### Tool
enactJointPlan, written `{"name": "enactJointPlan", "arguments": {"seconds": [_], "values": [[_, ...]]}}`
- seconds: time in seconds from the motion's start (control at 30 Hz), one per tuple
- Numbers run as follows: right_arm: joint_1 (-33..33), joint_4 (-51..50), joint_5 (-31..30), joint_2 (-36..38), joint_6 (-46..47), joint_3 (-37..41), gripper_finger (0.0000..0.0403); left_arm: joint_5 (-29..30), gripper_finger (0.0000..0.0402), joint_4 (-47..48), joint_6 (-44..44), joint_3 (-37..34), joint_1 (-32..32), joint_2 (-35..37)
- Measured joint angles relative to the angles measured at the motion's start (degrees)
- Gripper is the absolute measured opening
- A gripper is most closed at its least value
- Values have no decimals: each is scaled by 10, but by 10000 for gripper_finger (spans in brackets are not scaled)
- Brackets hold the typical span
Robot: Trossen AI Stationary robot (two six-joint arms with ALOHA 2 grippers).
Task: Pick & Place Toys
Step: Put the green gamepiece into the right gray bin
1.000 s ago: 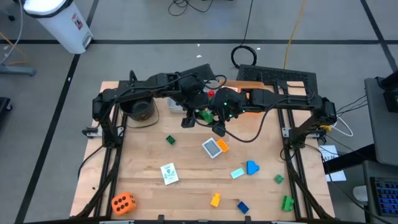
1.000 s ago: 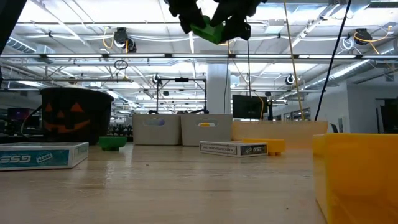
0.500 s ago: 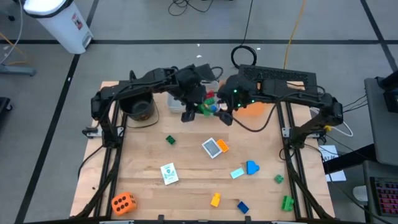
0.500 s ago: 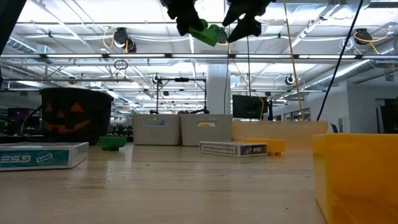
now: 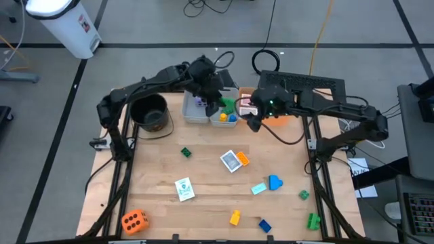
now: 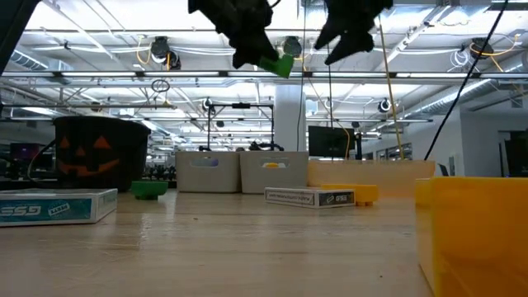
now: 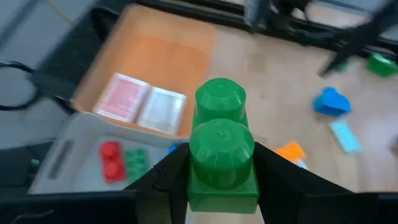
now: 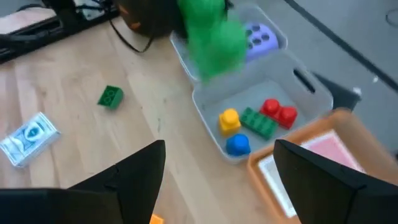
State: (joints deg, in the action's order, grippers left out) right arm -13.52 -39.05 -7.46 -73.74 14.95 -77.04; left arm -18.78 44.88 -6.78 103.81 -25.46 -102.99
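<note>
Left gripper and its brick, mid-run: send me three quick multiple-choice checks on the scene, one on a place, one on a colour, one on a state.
1. The green brick in the left gripper is:
A above the grey bins
B lying on the table
C beyond the table's edge
2. The die in a bin is:
A orange
B purple
C green
3. The right gripper has its jaws:
A shut on a card
B shut on a brick
C open, empty

1 A: the high view shows it over the bins.
2 B: it is purple in the right wrist view.
3 C: the jaws are wide apart with nothing between.

Two dark, cable-draped arms [image 5: 159, 81]
</note>
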Motion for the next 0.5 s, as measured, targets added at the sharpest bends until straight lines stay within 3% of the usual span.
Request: {"name": "enactJointPlan", "arguments": {"seconds": [0.27, 0.5], "values": [[0, 176, 0, 77, 106, 160, 288, 44, 144, -126, 52, -83, 4, 0], [0, 274, 2, 117, 186, 257, 285, 170, 136, -184, 62, -150, 26, 1]]}}
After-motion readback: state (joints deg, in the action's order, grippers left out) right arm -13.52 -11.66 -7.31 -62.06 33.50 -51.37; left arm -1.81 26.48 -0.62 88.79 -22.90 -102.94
